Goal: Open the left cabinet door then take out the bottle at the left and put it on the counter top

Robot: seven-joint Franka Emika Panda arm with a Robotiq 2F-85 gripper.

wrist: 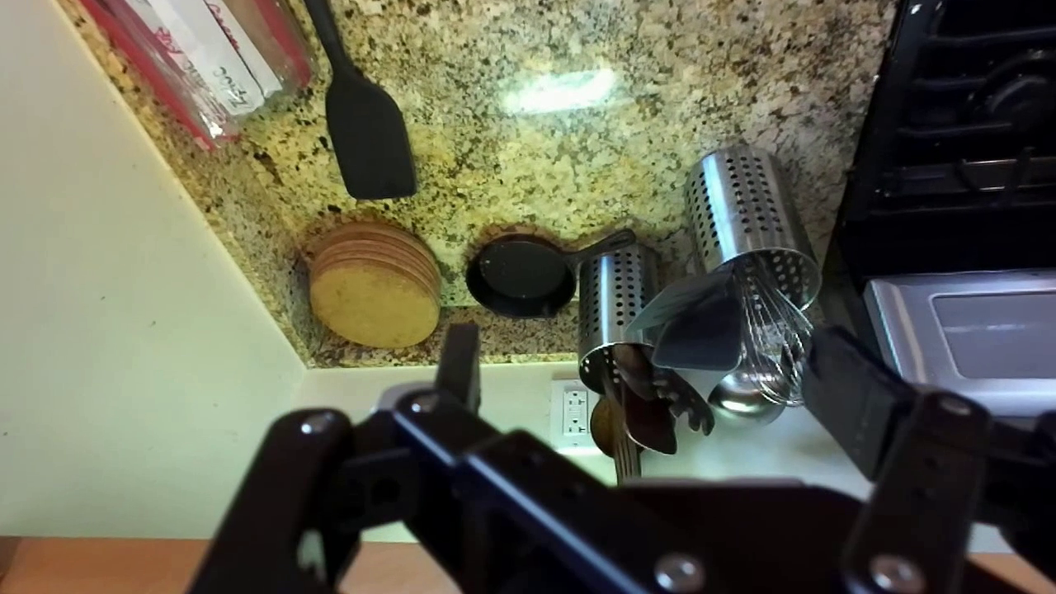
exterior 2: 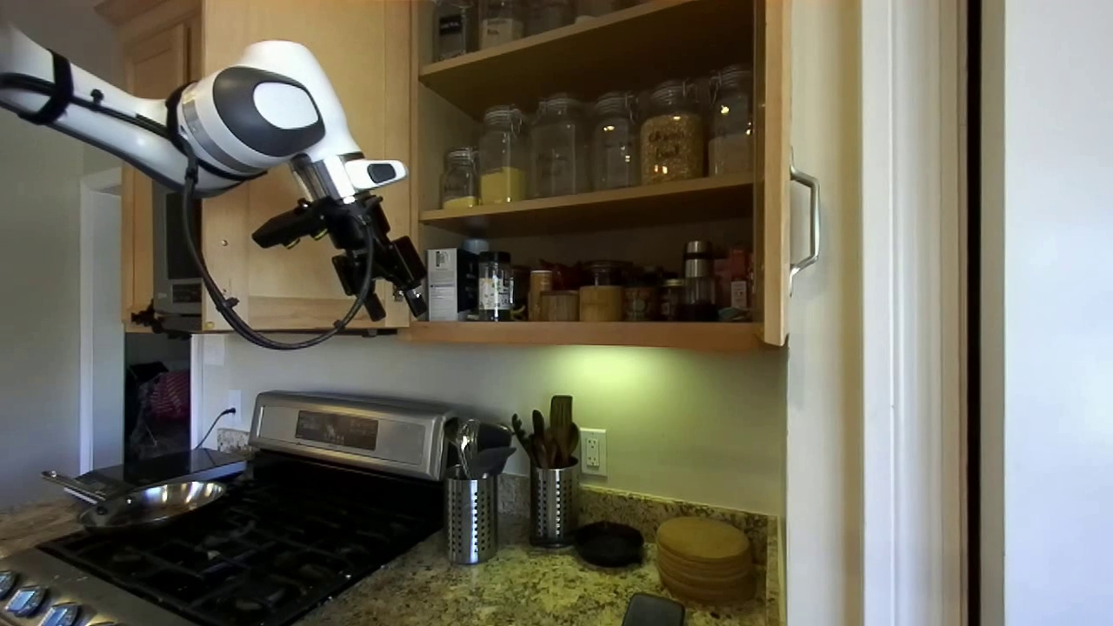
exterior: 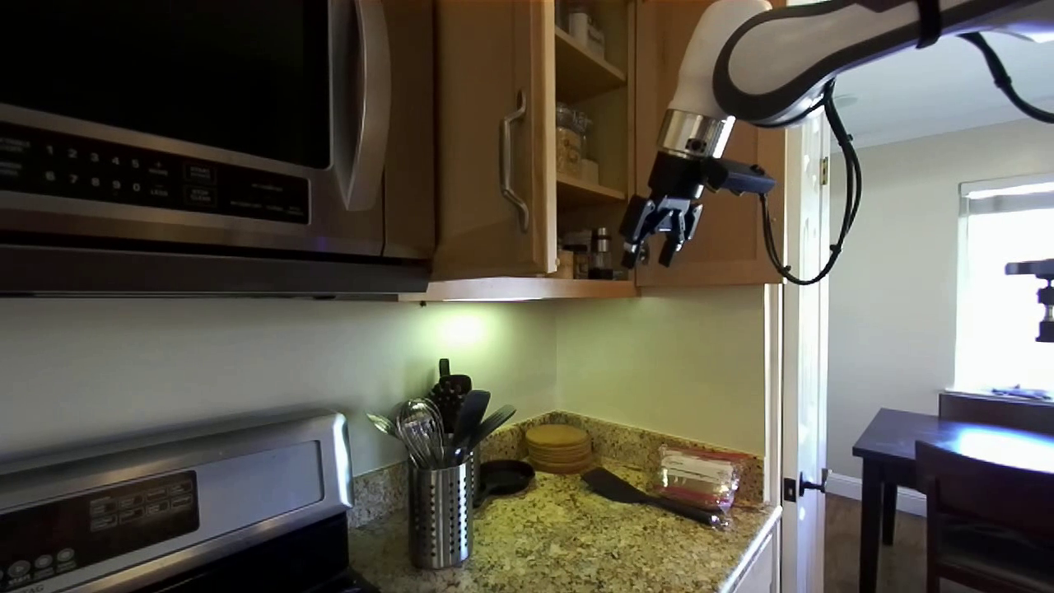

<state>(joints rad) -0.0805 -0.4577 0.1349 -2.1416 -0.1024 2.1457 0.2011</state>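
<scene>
Claw [exterior 2: 396,306] spread | bottle [exterior 2: 496,289] near it, apart | lowest shelf [exterior 2: 591,334], beside box [exterior 2: 443,283]

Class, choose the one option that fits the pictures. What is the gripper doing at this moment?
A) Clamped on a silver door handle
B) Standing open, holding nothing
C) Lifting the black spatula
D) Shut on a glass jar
B: in the wrist view the gripper has its fingers spread wide with nothing held between them, and the black spatula lies on the counter top.
</scene>
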